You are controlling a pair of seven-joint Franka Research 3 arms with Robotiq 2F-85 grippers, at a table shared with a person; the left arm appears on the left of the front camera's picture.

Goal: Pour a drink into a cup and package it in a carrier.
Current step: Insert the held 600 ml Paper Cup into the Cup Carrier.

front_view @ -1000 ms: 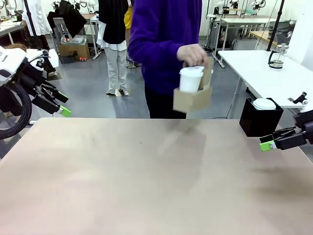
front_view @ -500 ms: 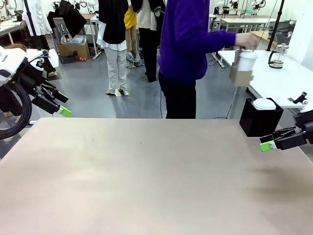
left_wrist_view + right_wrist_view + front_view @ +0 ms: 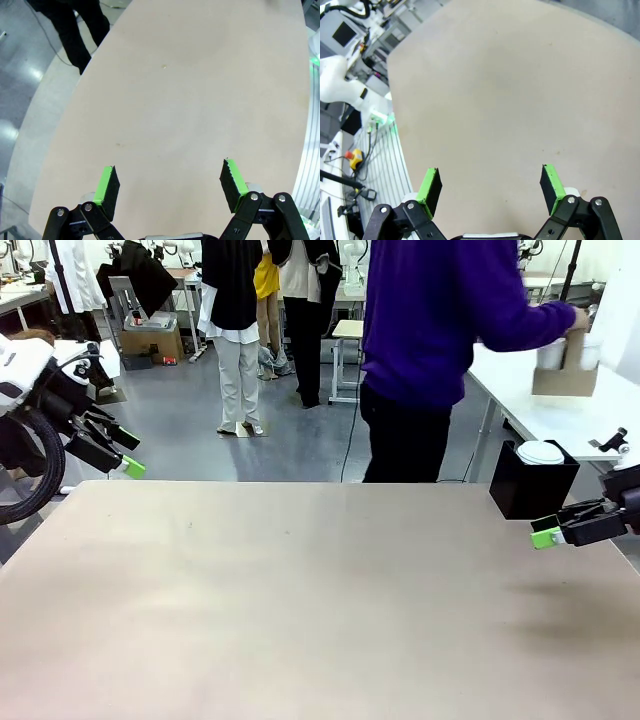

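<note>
Person in purple sets carrier with cup on far white desk. Left hand and right hand wide apart, holding nothing, at the edges of the beige desk.

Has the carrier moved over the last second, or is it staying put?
Yes. The carrier, in the person's hand, has gone right, from left of the black box to above the white side table.

Front view: fixed camera on the robot's side, facing across the worktop toward the room beyond. Wrist views: each looks down along its own gripper from well above. All three share the bare worktop surface.
</note>
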